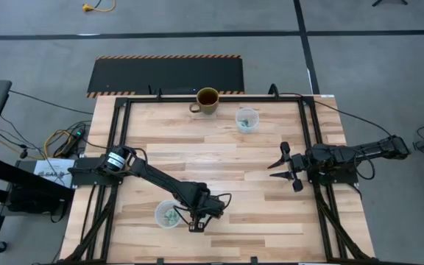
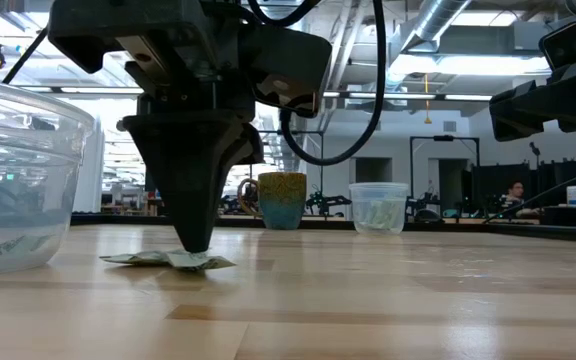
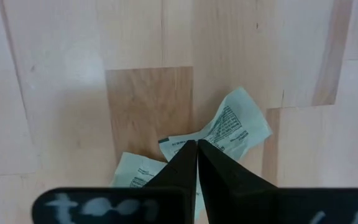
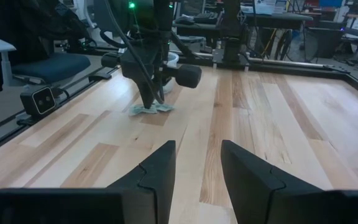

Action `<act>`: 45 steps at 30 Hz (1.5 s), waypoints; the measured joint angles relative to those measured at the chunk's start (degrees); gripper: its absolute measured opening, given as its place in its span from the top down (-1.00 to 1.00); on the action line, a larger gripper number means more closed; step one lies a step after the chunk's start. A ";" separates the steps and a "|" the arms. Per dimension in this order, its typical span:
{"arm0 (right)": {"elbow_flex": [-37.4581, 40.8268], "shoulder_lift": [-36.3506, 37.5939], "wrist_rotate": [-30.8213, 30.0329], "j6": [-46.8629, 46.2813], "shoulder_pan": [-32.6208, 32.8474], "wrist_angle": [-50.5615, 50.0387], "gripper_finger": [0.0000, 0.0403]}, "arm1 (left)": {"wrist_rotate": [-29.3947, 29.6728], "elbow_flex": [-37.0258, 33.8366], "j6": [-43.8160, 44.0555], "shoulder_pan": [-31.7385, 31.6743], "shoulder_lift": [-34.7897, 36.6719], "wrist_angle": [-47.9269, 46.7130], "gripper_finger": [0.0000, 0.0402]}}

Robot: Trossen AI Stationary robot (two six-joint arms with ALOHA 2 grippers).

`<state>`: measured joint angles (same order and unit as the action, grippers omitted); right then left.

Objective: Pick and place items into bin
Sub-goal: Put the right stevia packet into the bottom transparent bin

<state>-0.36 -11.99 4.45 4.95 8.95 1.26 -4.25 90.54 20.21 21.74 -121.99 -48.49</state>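
On the near left of the pale plank surface [image 1: 219, 143], the left gripper [image 1: 196, 225] pinches a flat-lying item [image 3: 229, 127] beside a bin [image 1: 167, 214]; right gripper [image 1: 283, 171] waits open, far right.

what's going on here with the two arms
The left gripper is down on the wooden table, fingers pinched shut on a pale mint-green crinkly wrapper lying flat beside a clear plastic cup that already holds a few such pieces. The wrapper has not left the table. The right gripper hangs open over the table's right side, holding nothing. At the far edge stand a second clear cup with more wrappers and a yellow-green ceramic mug.
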 joint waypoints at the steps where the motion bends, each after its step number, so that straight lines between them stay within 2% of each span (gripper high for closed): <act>1: -0.02 0.00 0.00 0.00 0.00 0.00 0.39 | 0.00 0.00 -0.04 -0.02 0.00 0.00 0.98; 17: -0.02 0.00 0.00 0.00 0.00 0.00 0.39 | -0.60 2.80 -3.02 -0.09 0.00 -0.27 0.57; 32: -0.02 0.00 0.02 0.00 0.00 0.00 0.39 | 0.53 2.80 -4.86 0.36 0.00 -0.46 0.56; 45: -0.02 -0.12 0.00 0.00 0.00 0.06 0.39 | -0.43 3.52 -5.07 0.79 -3.58 -1.31 0.56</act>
<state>-0.38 -12.11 4.45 4.95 8.95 1.31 -4.68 94.06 15.14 22.52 -125.57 -49.80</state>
